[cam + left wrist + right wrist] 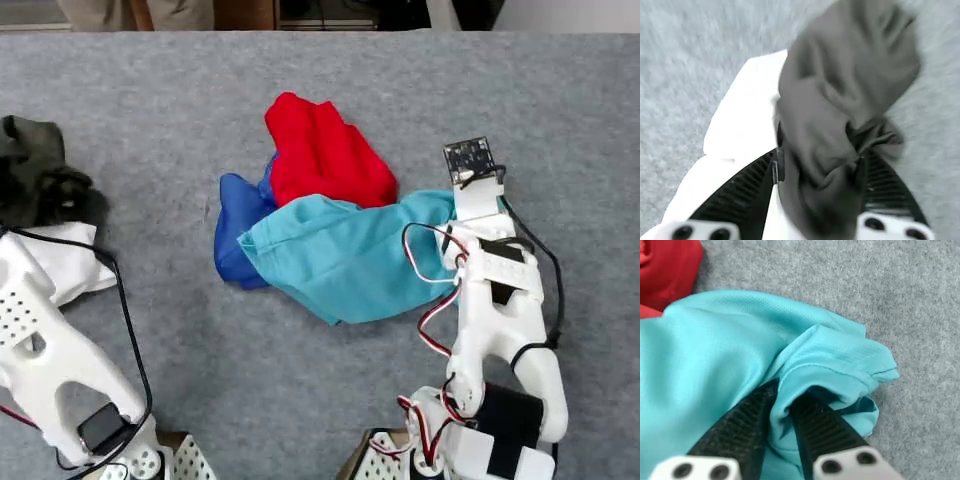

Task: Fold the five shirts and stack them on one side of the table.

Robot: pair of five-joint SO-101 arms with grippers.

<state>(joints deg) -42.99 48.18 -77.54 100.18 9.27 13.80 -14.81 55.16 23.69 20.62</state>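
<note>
A bunched edge of the turquoise mesh shirt [715, 350] sits pinched between the ribbed jaws of the right gripper [785, 412], probably to drag it clear of the red shirt [325, 150] and royal-blue shirt [235, 225] it overlaps mid-table. At the left edge, the left gripper [817, 170] is letting go of a crumpled dark grey shirt [840, 90] over the folded white shirt [747, 115], apparently the stacking side.

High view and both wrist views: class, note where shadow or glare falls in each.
High view: even light, a thin shadow edging the turquoise shirt. Right wrist view: deep shadow in the fold pinched by the right end effector. Left wrist view: the white shirt glares bright beside the dark grey shirt.
</note>
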